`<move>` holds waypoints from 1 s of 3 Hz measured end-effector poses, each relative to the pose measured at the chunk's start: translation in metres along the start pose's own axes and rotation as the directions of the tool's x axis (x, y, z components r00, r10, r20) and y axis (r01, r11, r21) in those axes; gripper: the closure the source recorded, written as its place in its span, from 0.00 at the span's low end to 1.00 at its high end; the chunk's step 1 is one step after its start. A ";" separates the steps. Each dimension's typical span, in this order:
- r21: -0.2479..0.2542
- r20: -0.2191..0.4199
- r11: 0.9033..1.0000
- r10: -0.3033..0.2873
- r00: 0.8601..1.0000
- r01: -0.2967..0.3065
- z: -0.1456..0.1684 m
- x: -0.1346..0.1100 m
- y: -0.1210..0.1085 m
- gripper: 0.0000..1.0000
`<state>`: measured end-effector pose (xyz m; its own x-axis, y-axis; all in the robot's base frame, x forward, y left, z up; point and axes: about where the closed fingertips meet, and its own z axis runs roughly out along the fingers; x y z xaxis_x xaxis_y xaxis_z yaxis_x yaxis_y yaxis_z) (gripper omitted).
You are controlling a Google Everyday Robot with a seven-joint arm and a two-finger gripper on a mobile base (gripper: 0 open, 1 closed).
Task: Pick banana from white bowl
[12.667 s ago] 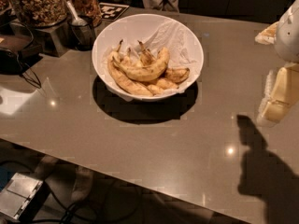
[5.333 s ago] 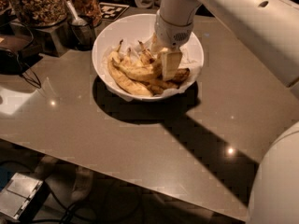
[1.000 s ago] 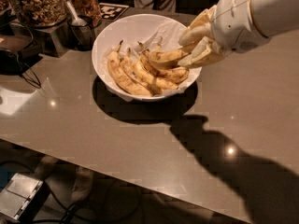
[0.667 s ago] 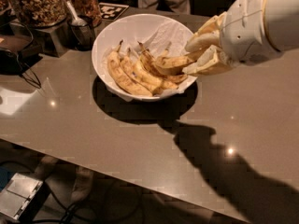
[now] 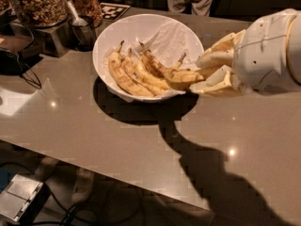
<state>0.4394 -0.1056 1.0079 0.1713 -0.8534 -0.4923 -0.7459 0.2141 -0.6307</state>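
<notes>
My gripper (image 5: 203, 73) is at the right of the white bowl (image 5: 101, 47), its pale fingers (image 5: 214, 58) shut on one end of the plump, curved, speckled banana (image 5: 181, 77). The banana is held over the bowl's near right rim, with its dark stem (image 5: 180, 58) pointing up and back. The bowl stands on the brown table and is lined with crumpled white paper (image 5: 169, 34). Several longer, slimmer bananas (image 5: 126, 75) still lie inside it at the front left.
Glass jars of nuts (image 5: 38, 3) and a metal cup with a scoop (image 5: 83, 29) stand behind the bowl at the left. A black device with cables (image 5: 13, 55) lies at the far left. The table's front edge (image 5: 94, 168) runs diagonally, with a box (image 5: 19, 197) on the floor below.
My gripper has drawn back to the right, taking the plump banana with it from the middle of the bowl to its right rim. The other bananas stay put.
</notes>
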 end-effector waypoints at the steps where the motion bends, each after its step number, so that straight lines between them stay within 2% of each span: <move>1: 0.028 -0.031 0.998 0.061 0.998 -0.060 -0.015 0.004 0.016 1.00; 2: 0.068 -0.066 0.990 0.125 0.990 -0.121 -0.034 0.005 0.034 1.00; 3: 0.079 -0.067 0.992 0.107 0.992 -0.102 -0.038 -0.006 0.032 1.00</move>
